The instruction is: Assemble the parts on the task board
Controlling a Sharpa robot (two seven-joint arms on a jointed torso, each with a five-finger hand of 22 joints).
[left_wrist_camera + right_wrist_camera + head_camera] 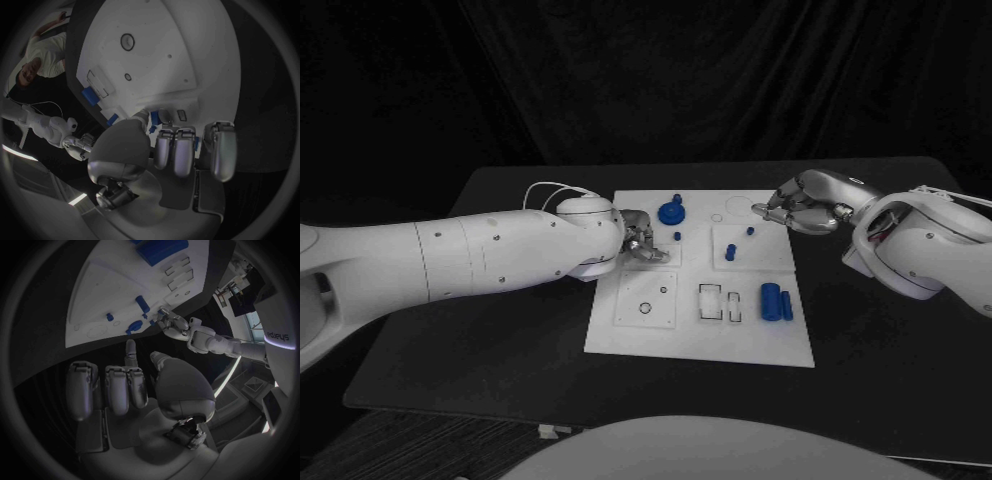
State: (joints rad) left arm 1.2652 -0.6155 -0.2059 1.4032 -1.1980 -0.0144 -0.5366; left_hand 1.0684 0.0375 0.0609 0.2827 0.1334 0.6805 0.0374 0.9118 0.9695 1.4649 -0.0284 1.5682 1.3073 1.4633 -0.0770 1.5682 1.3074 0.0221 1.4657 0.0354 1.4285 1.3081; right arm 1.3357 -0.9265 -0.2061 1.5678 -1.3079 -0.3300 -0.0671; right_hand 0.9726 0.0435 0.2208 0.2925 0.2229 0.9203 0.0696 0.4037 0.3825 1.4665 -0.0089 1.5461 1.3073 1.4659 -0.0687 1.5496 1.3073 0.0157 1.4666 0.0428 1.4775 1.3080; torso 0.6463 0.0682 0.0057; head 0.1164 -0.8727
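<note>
The white task board [625, 335] lies in the middle of the table. A blue gear-like part [674, 211] stands near its far edge, with a small blue peg in front of it. Two blue cylinders [770, 300] lie side by side at the right. My left hand [639, 243] sits over the board's left edge with its fingers [175, 150] curled. Small blue bits [154, 118] show by its fingertips; whether it holds one I cannot tell. My right hand [798, 212] hovers at the board's far right corner, fingers [119, 387] curled, with nothing in them.
A square plate with a ring mark [646, 300] and rectangular slots [720, 302] take up the board's near half. Black table [516, 370] surrounds the board, and a dark curtain hangs behind.
</note>
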